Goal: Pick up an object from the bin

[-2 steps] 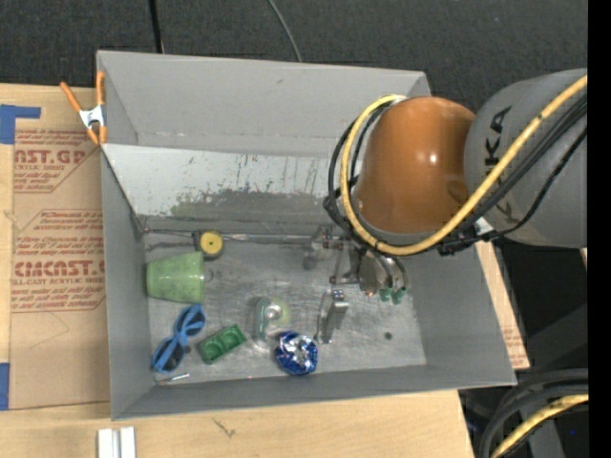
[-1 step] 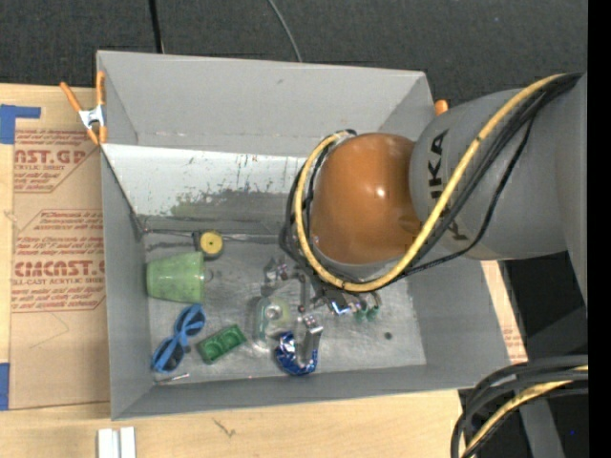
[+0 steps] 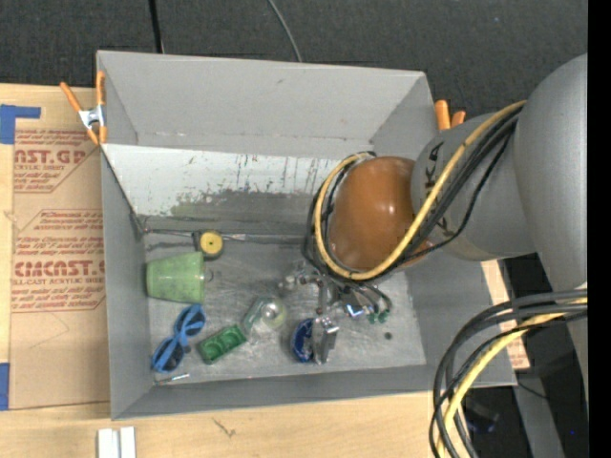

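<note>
My gripper [image 3: 326,332] reaches down from under the arm's orange dome into the front right part of the bin. Its metal tip is right against a small dark blue object [image 3: 304,343] lying near the bin's front wall. Whether that object is held I cannot tell. Just to the left lies a clear, rounded plastic piece with a greenish tint [image 3: 263,314]. A small green block [image 3: 220,343] lies further left along the front.
Blue toy glasses [image 3: 179,340] lie in the front left corner. A pale green cup [image 3: 177,278] lies on its side at the left wall, with a small yellow wheel [image 3: 210,245] behind it. The arm and its cables cover the bin's right side.
</note>
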`<state>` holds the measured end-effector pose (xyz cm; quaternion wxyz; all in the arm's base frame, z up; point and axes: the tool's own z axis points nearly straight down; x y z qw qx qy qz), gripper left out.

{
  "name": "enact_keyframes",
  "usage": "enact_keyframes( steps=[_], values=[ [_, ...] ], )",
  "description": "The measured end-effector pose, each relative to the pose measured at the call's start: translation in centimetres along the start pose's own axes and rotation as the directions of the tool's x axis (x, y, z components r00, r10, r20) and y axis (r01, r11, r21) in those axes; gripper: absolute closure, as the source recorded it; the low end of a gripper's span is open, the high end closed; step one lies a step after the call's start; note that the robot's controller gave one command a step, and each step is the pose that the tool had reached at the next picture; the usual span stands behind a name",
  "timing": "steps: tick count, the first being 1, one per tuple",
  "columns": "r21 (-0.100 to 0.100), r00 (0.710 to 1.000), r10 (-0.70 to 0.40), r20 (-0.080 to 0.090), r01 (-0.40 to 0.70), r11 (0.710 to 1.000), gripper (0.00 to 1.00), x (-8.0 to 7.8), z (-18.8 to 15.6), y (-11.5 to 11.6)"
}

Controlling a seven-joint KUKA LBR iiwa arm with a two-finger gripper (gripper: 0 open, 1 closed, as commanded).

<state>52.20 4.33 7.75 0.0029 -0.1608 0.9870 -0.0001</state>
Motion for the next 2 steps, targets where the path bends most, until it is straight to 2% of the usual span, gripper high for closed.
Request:
enact_keyframes(
  steps=[1, 2],
  values=[
    [-0.001, 1.0, -0.002, 0.001, 0.002, 1.0, 1.0, -0.1, -0.3, 0.2],
    [0.002, 0.997, -0.075, 0.005, 0.075, 0.997, 1.0, -1.7, -16.4, -0.6]
  ],
)
